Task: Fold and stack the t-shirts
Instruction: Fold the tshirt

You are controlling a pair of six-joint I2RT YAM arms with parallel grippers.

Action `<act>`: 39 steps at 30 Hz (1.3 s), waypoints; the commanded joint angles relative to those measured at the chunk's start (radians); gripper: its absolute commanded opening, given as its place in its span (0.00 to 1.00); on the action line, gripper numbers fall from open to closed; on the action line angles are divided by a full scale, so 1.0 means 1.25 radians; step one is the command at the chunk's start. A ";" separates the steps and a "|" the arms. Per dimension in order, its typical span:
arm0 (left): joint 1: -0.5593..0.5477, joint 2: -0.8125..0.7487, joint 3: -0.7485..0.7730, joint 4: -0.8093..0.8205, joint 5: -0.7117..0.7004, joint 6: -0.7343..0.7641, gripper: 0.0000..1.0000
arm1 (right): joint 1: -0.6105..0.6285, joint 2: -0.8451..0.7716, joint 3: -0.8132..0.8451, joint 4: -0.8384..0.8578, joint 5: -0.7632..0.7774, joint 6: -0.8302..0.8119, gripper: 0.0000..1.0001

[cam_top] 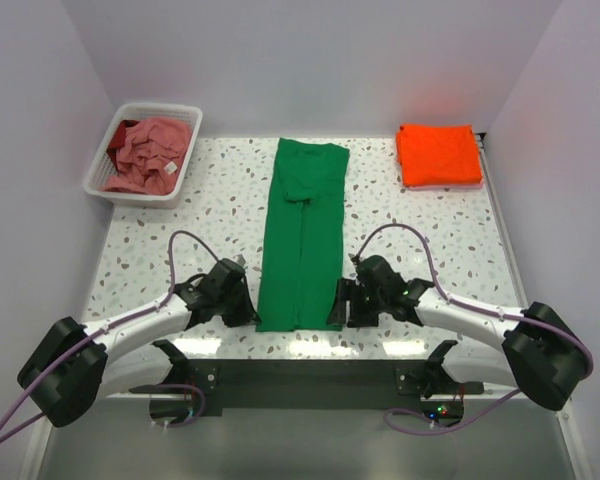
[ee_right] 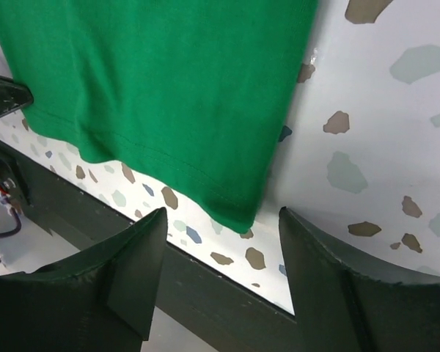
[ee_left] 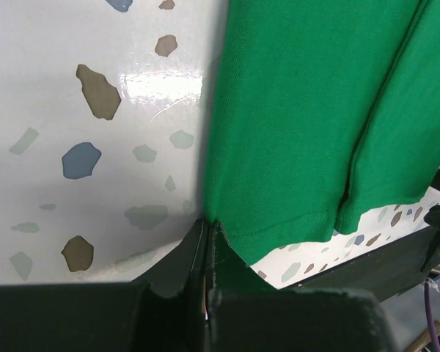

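I am working over a white table speckled with grey, brown and blue chips, glossy enough that lamp glare is showing along its near edge. Plain pale walls are closing it in on the left, right and far sides, and a black rail is running along the near edge, where my two arms are bolted.

Counting: one green t-shirt, one orange t-shirt, one pink t-shirt, one white basket.

The green one is lying in a long narrow strip down the middle of the table, sides folded in, hem toward me. The orange one is sitting folded square at the far right corner, with a thin pale edge peeking out beneath it. The pink one is lying crumpled in the basket at the far left, with something darker red behind it; I cannot tell what.

My left pincer is pressing its fingers together on the hem's near left corner. My right pincer is standing with its fingers apart, straddling the near right corner without gripping it.
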 commanded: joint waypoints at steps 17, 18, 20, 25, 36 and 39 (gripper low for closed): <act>-0.021 -0.076 -0.058 -0.085 0.033 -0.024 0.00 | 0.049 -0.073 -0.093 0.026 0.000 0.064 0.00; -0.022 -0.087 -0.064 -0.085 0.040 -0.024 0.00 | 0.057 -0.084 -0.101 0.028 -0.002 0.073 0.00; -0.024 -0.099 -0.066 -0.084 0.055 -0.024 0.00 | 0.074 -0.111 -0.108 0.031 -0.004 0.089 0.00; -0.025 -0.114 -0.034 -0.048 0.093 0.003 0.00 | 0.081 -0.118 -0.096 0.061 0.013 0.085 0.00; -0.022 -0.005 0.153 -0.037 0.029 0.082 0.00 | 0.079 -0.058 0.069 0.033 0.160 -0.007 0.00; -0.013 0.050 0.225 -0.040 0.003 0.107 0.00 | 0.079 -0.051 0.129 -0.014 0.220 -0.049 0.00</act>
